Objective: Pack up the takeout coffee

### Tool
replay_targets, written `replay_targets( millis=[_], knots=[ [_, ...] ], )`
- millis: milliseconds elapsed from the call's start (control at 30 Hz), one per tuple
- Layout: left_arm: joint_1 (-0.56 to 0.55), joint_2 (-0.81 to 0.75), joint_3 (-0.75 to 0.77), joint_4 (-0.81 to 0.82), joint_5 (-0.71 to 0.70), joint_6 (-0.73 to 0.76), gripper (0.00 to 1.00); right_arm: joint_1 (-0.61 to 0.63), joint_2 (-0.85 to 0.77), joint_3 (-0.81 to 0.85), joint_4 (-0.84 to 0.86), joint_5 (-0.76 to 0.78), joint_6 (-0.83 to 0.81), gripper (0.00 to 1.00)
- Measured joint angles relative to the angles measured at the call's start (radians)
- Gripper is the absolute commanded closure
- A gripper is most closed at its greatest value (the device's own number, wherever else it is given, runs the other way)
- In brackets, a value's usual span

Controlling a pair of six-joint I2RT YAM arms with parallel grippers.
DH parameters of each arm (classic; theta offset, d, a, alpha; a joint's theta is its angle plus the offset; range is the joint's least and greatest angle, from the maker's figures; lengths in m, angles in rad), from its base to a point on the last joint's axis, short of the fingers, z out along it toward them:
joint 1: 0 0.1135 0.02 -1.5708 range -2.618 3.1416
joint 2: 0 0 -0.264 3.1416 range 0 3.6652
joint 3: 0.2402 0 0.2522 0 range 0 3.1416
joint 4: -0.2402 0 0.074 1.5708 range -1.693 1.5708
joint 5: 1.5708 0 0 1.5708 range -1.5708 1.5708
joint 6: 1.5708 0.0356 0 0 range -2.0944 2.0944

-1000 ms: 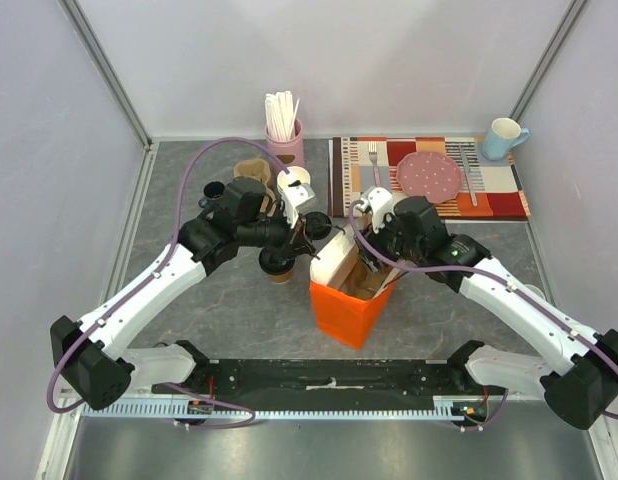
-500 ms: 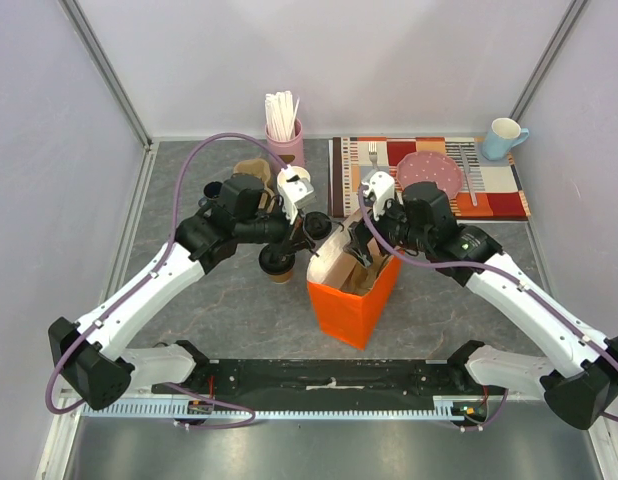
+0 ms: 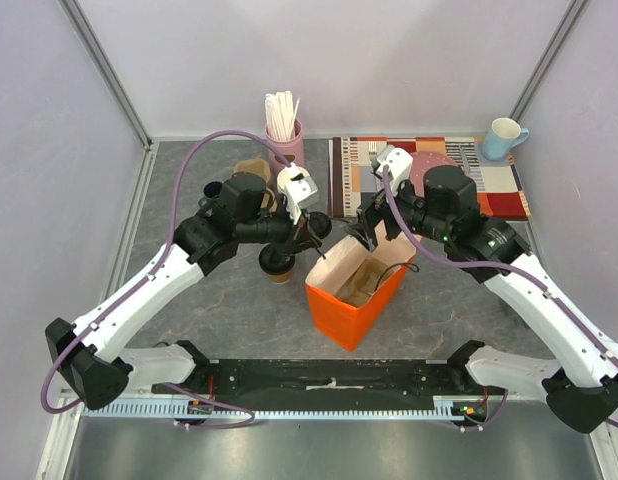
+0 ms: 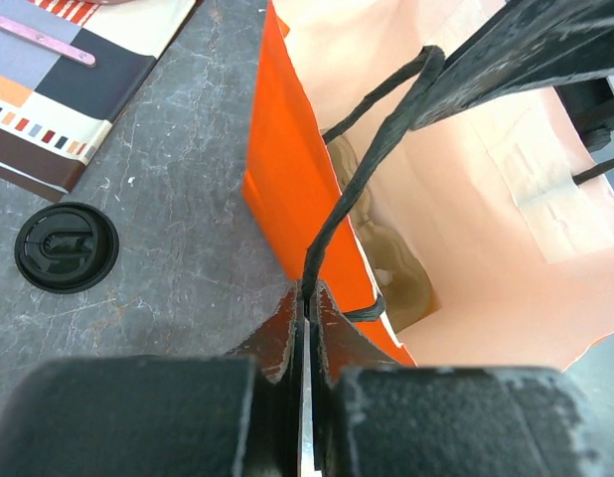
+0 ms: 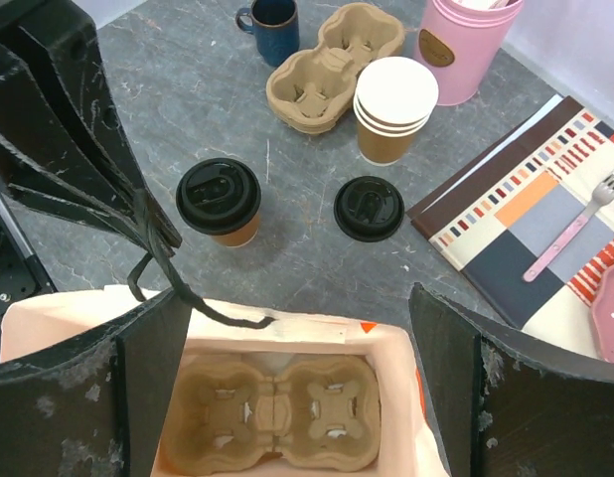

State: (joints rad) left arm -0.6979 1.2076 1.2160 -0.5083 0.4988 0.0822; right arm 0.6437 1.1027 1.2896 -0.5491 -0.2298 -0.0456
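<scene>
The takeout coffee (image 5: 219,202), a brown paper cup with a black lid, stands upright on the grey table just left of the orange paper bag (image 3: 349,308); it also shows partly under the left arm (image 3: 277,262). My left gripper (image 4: 309,298) is shut on the bag's black cord handle (image 4: 372,149) and holds it up at the bag's left rim (image 3: 314,238). My right gripper (image 5: 292,338) hangs open above the bag's mouth (image 3: 367,228), with nothing between its fingers. A brown pulp cup carrier (image 5: 277,412) lies flat at the bottom of the bag.
A loose black lid (image 5: 369,209) lies on the table beside the coffee. Behind it stand stacked lidless paper cups (image 5: 394,109), a second pulp carrier (image 5: 335,52), a dark blue mug (image 5: 272,15) and a pink holder (image 5: 464,40). A patterned placemat (image 5: 545,229) with fork lies right.
My right gripper has opened wide and lifted up and back out of the bag. The bag's mouth now stands more open. The left gripper keeps its hold on the handle.
</scene>
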Motion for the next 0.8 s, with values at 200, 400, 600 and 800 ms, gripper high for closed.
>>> replay_targets(
  millis=[200, 400, 600, 800],
  knots=[
    [-0.005, -0.006, -0.029, 0.017, -0.002, 0.017, 0.33, 0.000, -0.046, 0.005, -0.021, 0.002, -0.040, 0.02],
    [-0.005, -0.041, -0.046, 0.016, 0.003, 0.039, 0.00, 0.000, -0.074, 0.005, -0.019, 0.004, -0.055, 0.02],
    [-0.005, -0.068, -0.005, -0.026, 0.005, 0.076, 0.00, 0.000, -0.042, 0.005, 0.026, -0.002, -0.027, 0.02],
    [-0.005, -0.068, 0.057, -0.090, 0.029, 0.122, 0.00, 0.000, 0.017, 0.008, 0.050, -0.010, 0.000, 0.02]
  ],
)
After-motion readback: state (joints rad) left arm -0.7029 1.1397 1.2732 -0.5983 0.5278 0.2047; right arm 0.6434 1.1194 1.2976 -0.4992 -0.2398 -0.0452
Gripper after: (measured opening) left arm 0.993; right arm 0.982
